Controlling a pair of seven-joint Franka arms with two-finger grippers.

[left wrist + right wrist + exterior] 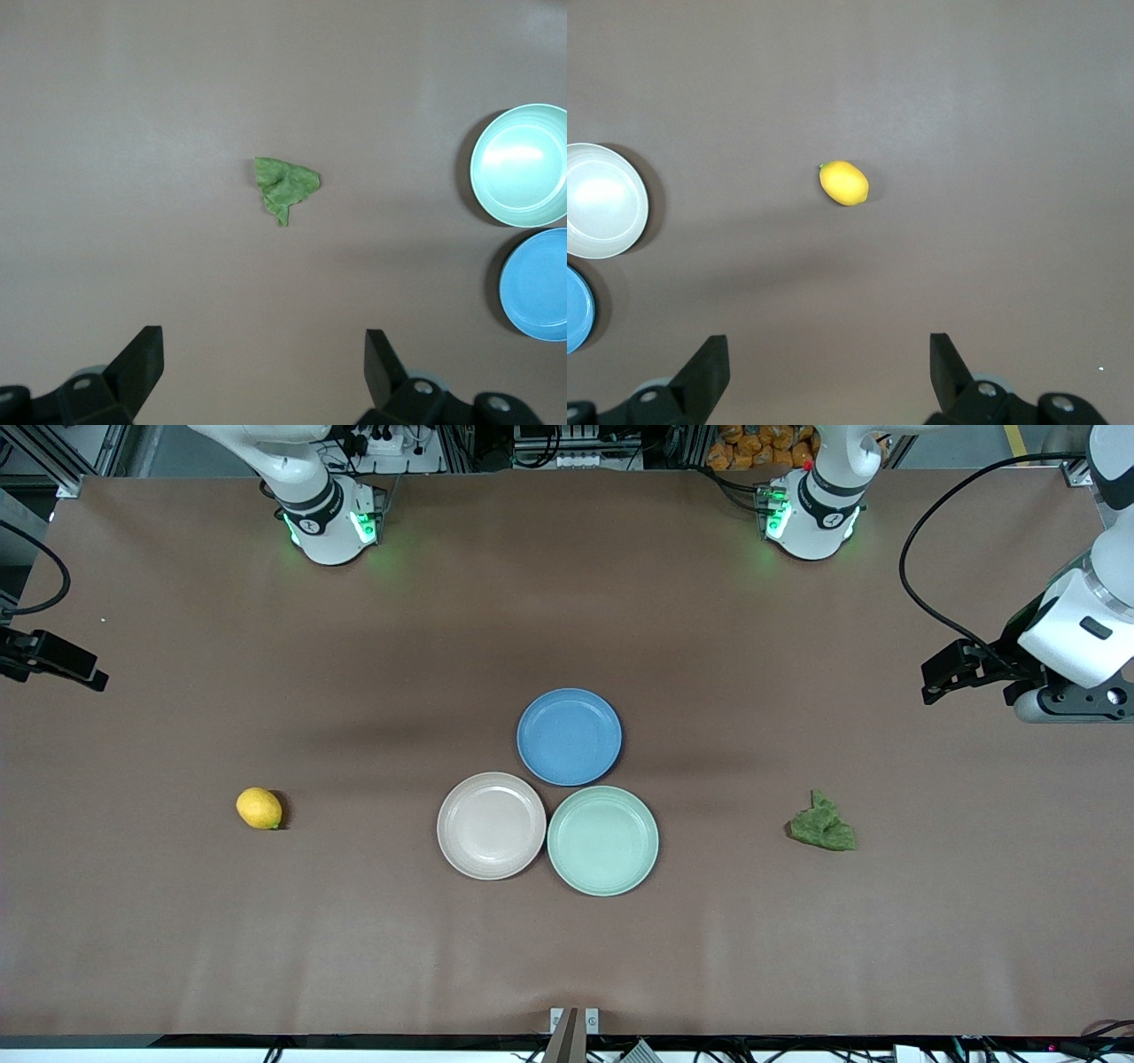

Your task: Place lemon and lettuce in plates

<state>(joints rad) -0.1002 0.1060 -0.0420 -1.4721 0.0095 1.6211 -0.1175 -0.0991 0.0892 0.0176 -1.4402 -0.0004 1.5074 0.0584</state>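
Brown covering spreads over the whole bench, with the two arm bases standing along its top edge. Three plates cluster near the middle, their rims just beside one another: the blue plate farthest from the front camera, the pinkish-beige plate toward the right arm's end and the mint green plate toward the left arm's end. All three are bare. The lemon lies on the bench well apart from the plates, toward the right arm's end. The lettuce lies crumpled on the bench toward the left arm's end, also well apart from the plates. The left end effector hangs over the bench at its own end, fingers spread wide and gripping nothing. The right end effector hangs over the bench at the other end, likewise spread and bare.
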